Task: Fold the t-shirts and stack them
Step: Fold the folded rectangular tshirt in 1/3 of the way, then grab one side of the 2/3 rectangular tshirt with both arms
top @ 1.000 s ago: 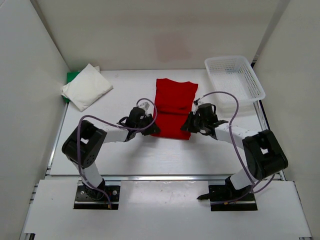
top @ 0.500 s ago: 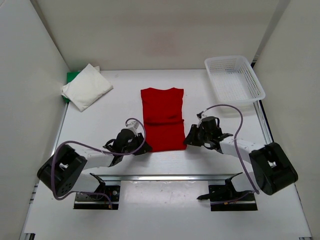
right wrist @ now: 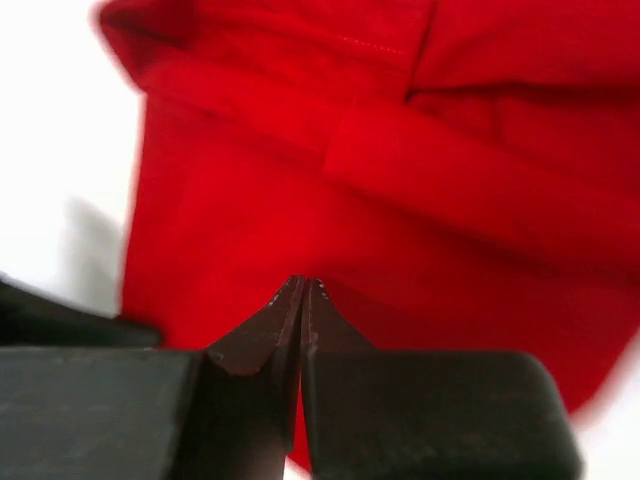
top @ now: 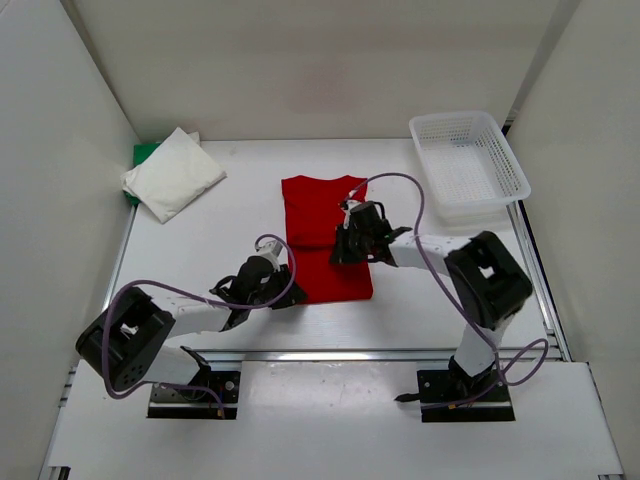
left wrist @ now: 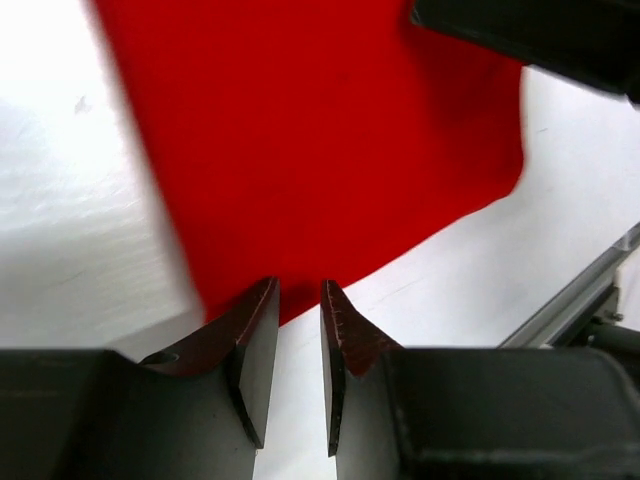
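Note:
The red t-shirt [top: 318,215] lies flat at the table's middle, with a fold line across it. It fills the right wrist view [right wrist: 400,200] and the top of the left wrist view [left wrist: 320,140]. My right gripper [top: 343,243] hovers over the shirt's middle, jaws shut [right wrist: 302,283] with no cloth showing between them. My left gripper [top: 284,297] sits at the shirt's near left corner. Its jaws stand slightly open [left wrist: 298,287], with bare table in the gap and the red hem just past the tips. The white t-shirt [top: 173,175] lies folded on the green t-shirt [top: 143,156] at the back left.
A white mesh basket [top: 468,160] stands at the back right. White walls close in the table on three sides. A metal rail [top: 330,353] runs along the near edge.
The red shirt was drawn nearer and leftward and flattened. My right gripper left the shirt's right edge, moved onto its middle, and has shut. The left gripper stays at the near left corner.

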`<action>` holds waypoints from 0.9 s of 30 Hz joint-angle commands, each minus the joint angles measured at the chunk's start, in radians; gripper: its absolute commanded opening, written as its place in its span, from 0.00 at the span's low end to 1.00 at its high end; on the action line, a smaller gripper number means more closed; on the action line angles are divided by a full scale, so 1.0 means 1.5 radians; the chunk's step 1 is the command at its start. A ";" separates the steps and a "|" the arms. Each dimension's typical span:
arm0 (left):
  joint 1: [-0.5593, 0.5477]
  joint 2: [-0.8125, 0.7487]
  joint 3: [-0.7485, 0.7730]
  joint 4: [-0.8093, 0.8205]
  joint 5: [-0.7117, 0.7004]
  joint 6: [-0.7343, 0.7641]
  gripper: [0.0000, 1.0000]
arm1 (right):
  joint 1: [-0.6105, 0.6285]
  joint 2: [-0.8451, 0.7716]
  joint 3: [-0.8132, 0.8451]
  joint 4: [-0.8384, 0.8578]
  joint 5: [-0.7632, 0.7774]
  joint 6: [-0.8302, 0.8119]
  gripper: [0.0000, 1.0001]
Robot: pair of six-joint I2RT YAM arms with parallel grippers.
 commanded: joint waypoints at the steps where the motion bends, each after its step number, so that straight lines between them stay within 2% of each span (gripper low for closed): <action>1: 0.007 0.005 -0.036 0.027 0.013 -0.004 0.34 | 0.005 0.062 0.065 -0.004 0.024 -0.039 0.00; 5: 0.011 -0.008 -0.045 0.019 0.010 -0.001 0.35 | -0.033 0.126 0.173 -0.003 0.051 -0.056 0.00; 11: 0.031 -0.068 -0.048 -0.018 0.023 0.002 0.35 | -0.074 0.236 0.373 -0.109 0.038 -0.073 0.00; 13: 0.044 -0.105 -0.048 -0.040 0.013 0.012 0.36 | -0.072 0.198 0.340 -0.095 0.030 -0.073 0.00; 16: 0.074 -0.159 -0.058 -0.071 0.012 0.024 0.39 | -0.069 0.081 0.222 -0.041 0.030 -0.041 0.00; 19: 0.090 -0.179 -0.065 -0.104 0.014 0.045 0.44 | -0.073 -0.055 0.026 0.038 0.024 0.004 0.03; 23: 0.089 -0.172 -0.082 -0.101 0.023 0.043 0.48 | -0.092 -0.220 -0.140 0.082 0.015 0.053 0.10; 26: 0.065 -0.150 -0.081 -0.092 0.014 0.036 0.53 | -0.098 -0.290 -0.241 0.073 0.004 0.058 0.30; 27: 0.060 -0.138 -0.081 -0.090 0.012 0.036 0.53 | -0.095 -0.313 -0.276 0.071 0.004 0.057 0.33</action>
